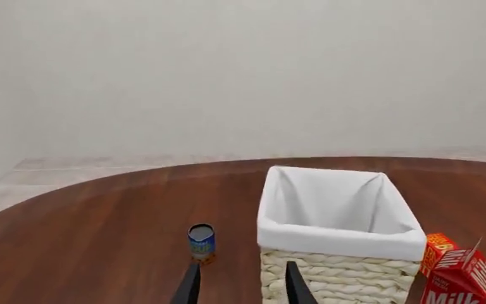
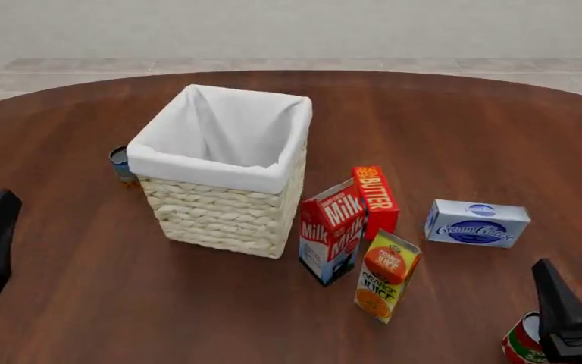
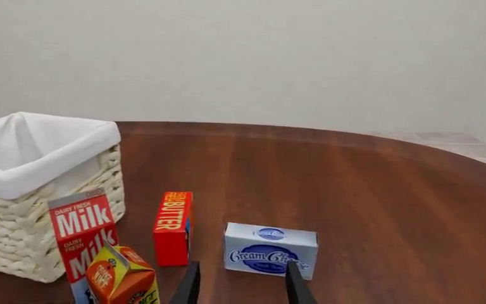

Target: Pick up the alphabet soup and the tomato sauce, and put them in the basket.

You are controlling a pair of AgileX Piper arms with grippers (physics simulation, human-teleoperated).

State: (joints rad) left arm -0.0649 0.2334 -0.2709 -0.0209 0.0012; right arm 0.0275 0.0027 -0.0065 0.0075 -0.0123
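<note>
The cream wicker basket [image 2: 210,168] with a white liner stands mid-table. The alphabet soup [image 2: 121,163], a small blue-lidded can, stands upright just behind the basket's left corner. In the left wrist view the alphabet soup [image 1: 202,242] is a short way ahead of my open left gripper [image 1: 242,265], beside the basket [image 1: 336,239]. The tomato sauce [image 2: 520,346], a red can with a white top, sits at the near right edge. It is right beside and partly hidden by my right gripper [image 2: 576,267]. The right gripper [image 3: 243,263] is open and empty; the tomato sauce is not in its wrist view.
Right of the basket stand a milk carton [image 2: 332,231], a red butter box [image 2: 375,199] and an orange juice carton [image 2: 386,277]. A cream cheese box [image 2: 476,223] lies further right. The round wooden table [image 2: 453,129] ends at a curved far edge.
</note>
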